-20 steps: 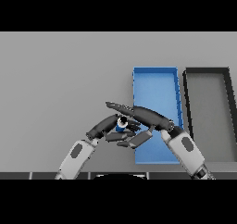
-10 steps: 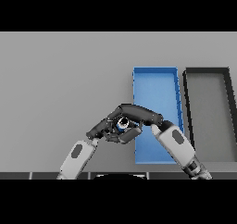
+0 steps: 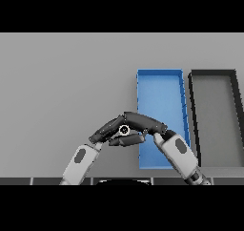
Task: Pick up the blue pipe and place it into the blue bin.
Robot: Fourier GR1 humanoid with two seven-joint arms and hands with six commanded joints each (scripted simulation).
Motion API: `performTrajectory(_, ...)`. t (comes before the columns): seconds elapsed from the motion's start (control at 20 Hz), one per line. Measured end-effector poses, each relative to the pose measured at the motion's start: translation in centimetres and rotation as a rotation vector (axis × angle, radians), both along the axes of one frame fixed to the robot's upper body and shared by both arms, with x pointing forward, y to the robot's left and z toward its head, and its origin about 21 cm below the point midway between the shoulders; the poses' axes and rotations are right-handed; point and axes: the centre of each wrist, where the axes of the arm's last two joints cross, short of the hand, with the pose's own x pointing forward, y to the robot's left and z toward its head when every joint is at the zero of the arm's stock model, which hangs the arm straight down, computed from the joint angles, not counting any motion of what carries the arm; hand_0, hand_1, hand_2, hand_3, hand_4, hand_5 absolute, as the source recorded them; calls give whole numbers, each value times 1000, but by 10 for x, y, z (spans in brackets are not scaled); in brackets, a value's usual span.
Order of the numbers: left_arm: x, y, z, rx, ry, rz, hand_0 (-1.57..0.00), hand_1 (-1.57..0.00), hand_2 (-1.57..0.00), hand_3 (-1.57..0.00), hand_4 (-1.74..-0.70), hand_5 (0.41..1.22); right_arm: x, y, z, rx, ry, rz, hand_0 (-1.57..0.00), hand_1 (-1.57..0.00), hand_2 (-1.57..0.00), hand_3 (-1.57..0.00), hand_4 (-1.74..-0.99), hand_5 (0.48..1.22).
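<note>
Right hand (image 3: 143,122) with fingers curled around the blue pipe (image 3: 124,129), only its round end visible between the fingers, left hand (image 3: 107,131) touching alongside, its finger state unclear, blue bin (image 3: 162,101) just right of them on the table (image 3: 62,91), dark bin (image 3: 214,115) beyond

Illumination is even and diffuse, with no evident source direction. The grey table (image 3: 57,91) shows flat tone without glare or hotspots. Shadows are faint, visible under the hands and along the bins' sides. Edges show no distortion.
</note>
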Motion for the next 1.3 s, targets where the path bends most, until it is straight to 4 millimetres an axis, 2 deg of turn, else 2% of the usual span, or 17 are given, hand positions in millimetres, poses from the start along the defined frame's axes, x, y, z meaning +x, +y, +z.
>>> performTrajectory(0.1,-1,1,0,-12,-6,10,-1571,-1571,-1564,-1434,-1732,1221,-2,4,0,5,25,-4,-1545,-1545,-1545,-1534,-1494,1183)
performTrajectory(0.15,0,-1,1,-18,-11,9,-1571,-1571,-1566,-1264,-1734,1221,-3,4,0,15,32,-13,-1550,-1550,-1550,-1541,-1495,1191)
performTrajectory(0.2,1,2,3,-2,-15,14,-1446,-1368,-1336,-1051,-1629,1221,-2,3,-1,37,36,-17,-1554,-1554,-1555,-1547,-1496,1197)
performTrajectory(0.3,2,4,2,36,-28,15,-940,-875,-855,-672,-1406,1221,-5,6,-2,27,25,-29,-1560,-1560,-1560,-1556,-1497,1206)
performTrajectory(0.4,3,5,2,67,-49,-20,-601,-560,-547,-430,-1250,1221,-5,6,2,15,25,-35,-1564,-1564,-1564,-1561,-1498,1211)
performTrajectory(0.55,4,7,2,127,-19,-31,-307,-286,-279,-220,-1092,984,-3,5,-1,15,27,-58,-1567,-1568,-1568,-1566,-1498,1216)
performTrajectory(0.75,5,11,-2,181,44,-11,-125,-117,-114,-89,-991,729,-5,5,3,57,-3,-47,-1570,-1570,-1570,-1569,-1499,1219)
performTrajectory(0.9,8,10,-2,183,69,12,-64,-59,-58,-45,-974,607,-3,6,3,63,-14,-57,-1570,-1570,-1570,-1570,-1499,1220)
performTrajectory(1.05,8,12,-5,186,94,31,-32,-30,-29,-23,-967,544,-1,3,2,91,-11,-51,-1571,-1571,-1571,-1570,-1497,1220)
performTrajectory(1.3,8,11,-3,202,99,49,-10,-9,-9,-7,-971,493,5,5,29,136,48,-45,-1571,-1571,-1571,-1571,-1494,1221)
